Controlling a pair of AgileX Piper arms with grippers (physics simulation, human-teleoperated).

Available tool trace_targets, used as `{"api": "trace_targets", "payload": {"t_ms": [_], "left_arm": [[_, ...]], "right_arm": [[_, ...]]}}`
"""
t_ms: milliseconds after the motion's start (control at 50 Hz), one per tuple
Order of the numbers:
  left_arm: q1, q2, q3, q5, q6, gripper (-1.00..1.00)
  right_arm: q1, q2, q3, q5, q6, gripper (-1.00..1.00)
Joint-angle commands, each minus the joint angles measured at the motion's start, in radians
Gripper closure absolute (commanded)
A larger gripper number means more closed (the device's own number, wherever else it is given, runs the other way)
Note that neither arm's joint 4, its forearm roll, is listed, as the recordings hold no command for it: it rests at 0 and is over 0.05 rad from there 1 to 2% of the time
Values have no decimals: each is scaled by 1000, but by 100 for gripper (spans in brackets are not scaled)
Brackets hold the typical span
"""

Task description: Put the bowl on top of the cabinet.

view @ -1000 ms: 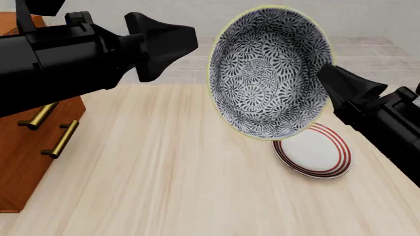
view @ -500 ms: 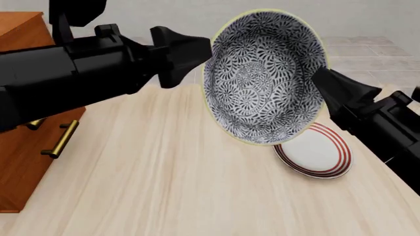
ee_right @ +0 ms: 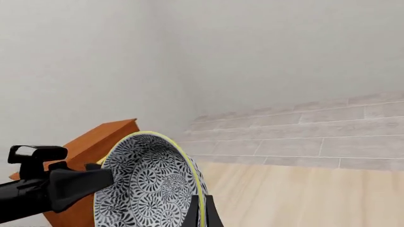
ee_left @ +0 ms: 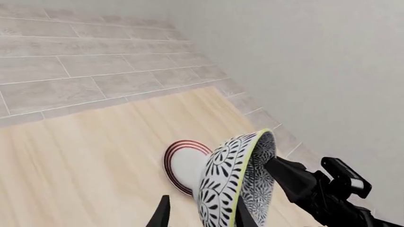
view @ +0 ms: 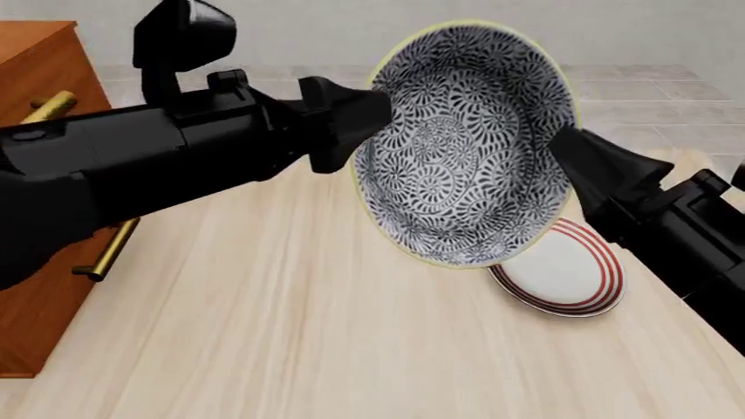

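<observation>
I see the bowl [view: 466, 144] as glazed ceramic, smooth with a soft sheen, its dark blue-and-white floral pattern covering inside and outside, its rim a pale yellow band. The plate [view: 559, 271] looks like smooth white ceramic with red rings near its edge. My desk [view: 291, 332] is pale wood with fine straight grain, matt, no gloss. The cabinet [view: 41, 52] is reddish-brown wood, evenly finished, and its bar handle [view: 111, 249] looks like polished brass. Both arms and the left hand [view: 349, 122] and right hand [view: 582, 157] look like matt black hard plastic. The floor [ee_left: 94, 71] shows pale grey tiles, and the wall [ee_right: 284, 47] is plain matt off-white.
</observation>
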Motion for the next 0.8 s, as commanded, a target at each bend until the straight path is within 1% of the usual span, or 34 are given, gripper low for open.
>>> {"api": "trace_targets", "payload": {"t_ms": [20,360,380,800], "left_arm": [[-8,21,9,-23,-1,-100],[-22,48,6,-33,2,-100],[-19,45,7,-35,1,100],[16,32,20,-39,29,100]], "right_arm": [[8,5,5,-18,6,100],[8,3,22,-31,13,100],[9,3,21,-30,12,100],[9,-11,21,-23,15,100]]}}
